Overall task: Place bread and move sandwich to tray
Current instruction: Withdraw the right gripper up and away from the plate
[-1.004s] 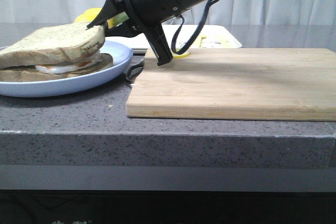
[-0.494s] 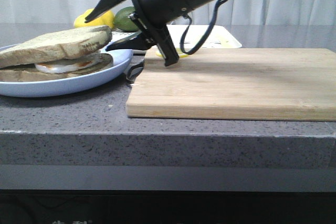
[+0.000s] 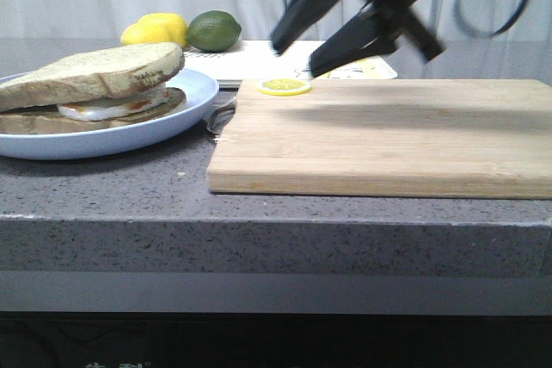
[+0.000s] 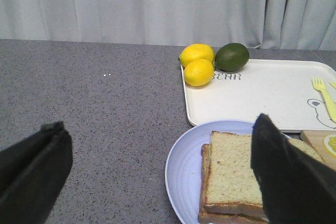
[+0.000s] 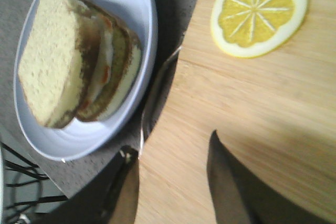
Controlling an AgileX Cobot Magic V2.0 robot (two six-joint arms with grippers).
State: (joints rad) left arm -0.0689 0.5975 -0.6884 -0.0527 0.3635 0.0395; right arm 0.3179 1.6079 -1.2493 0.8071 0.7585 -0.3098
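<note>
Sandwich (image 3: 90, 88) sits on pale blue plate (image 3: 194, 101) at 9 o'clock, top slice tilted over a fried egg and bottom slice. Bamboo cutting board (image 3: 388, 140) lies just beside the plate toward 3 o'clock, a lemon slice (image 3: 285, 86) on its far left corner. Right gripper (image 3: 302, 51), blurred, jaws apart and empty, hangs at 12 o'clock above the board's far edge; white tray (image 3: 250, 62), two lemons (image 3: 155, 29) and a lime (image 3: 213, 30) behind.

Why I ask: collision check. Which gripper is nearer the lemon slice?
Right. The right gripper hovers just above the lemon slice on the board; the left gripper is over by the plate, outside the front view.
</note>
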